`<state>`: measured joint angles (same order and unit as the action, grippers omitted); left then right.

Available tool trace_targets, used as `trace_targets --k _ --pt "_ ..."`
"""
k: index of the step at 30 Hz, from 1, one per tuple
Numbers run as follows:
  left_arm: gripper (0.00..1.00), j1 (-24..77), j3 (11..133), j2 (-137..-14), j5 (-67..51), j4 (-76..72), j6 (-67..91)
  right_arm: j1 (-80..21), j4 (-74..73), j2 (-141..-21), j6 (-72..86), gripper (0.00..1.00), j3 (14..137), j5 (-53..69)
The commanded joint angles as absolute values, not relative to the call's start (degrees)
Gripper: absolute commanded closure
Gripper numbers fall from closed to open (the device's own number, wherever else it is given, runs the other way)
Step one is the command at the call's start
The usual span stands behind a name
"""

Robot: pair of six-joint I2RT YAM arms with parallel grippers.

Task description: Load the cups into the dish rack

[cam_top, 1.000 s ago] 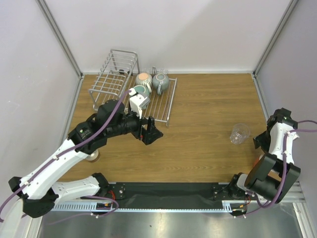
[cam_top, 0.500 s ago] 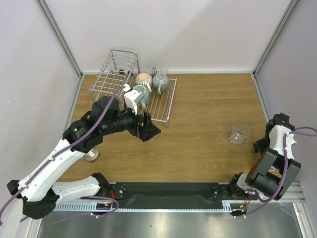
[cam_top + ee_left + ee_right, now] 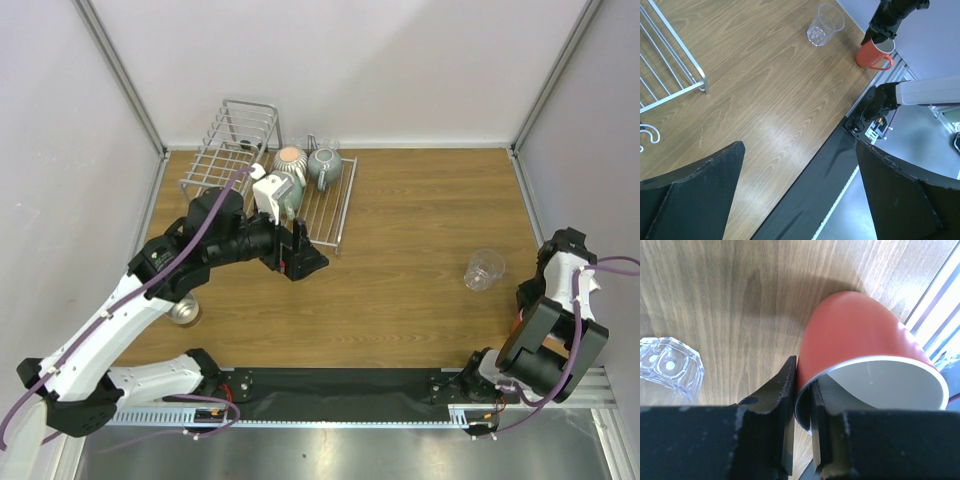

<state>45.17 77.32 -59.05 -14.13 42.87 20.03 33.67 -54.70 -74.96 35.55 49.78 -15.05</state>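
Stretches the left arm (image 3: 112,325) from the near-left corner out toward mid-worktop, holding the left gripper (image 3: 303,262) with fingers spread wide. Folds the right arm (image 3: 565,280) tight by the near-right corner, right gripper (image 3: 803,390) pinching the rim of the orange-red cup (image 3: 855,330) at the right edge.

A wood-grain desk (image 3: 420,220) is boxed in by plain pale walls (image 3: 340,70) on three edges, with silver posts (image 3: 122,75) at both far corners and a black strip (image 3: 340,385) and metal ledge (image 3: 330,455) along its near edge.
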Motion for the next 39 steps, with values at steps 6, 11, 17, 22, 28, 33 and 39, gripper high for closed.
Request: trace_targets --k 6,11,17,22,28,33,39 --pt "0.00 44.7 81.5 -60.9 -13.0 43.0 22.9 34.0 -58.0 -74.7 40.9 1.00 58.6 -18.4" --pt "0.00 44.7 81.9 -62.0 -13.8 42.5 23.7 32.6 -63.6 -74.5 44.7 1.00 72.6 -21.7" --pt "0.00 44.6 82.4 -63.3 -16.3 41.1 25.0 26.8 -65.0 -74.4 46.4 1.00 90.0 -18.7" --pt "0.00 42.8 82.4 -63.1 -21.3 38.1 26.4 24.5 -55.7 -70.4 45.2 1.00 97.4 -1.8" --pt "0.00 41.1 81.9 -64.4 -27.1 32.6 29.5 20.8 -40.5 -65.9 59.6 1.00 87.3 32.3" --pt "0.01 41.1 77.4 -63.2 -30.8 22.2 35.7 10.6 -17.9 -63.3 75.1 1.00 81.4 38.8" --pt "0.01 41.3 71.8 -63.5 -34.8 7.6 47.2 2.1 -1.4 -61.1 86.3 1.00 75.0 39.8"
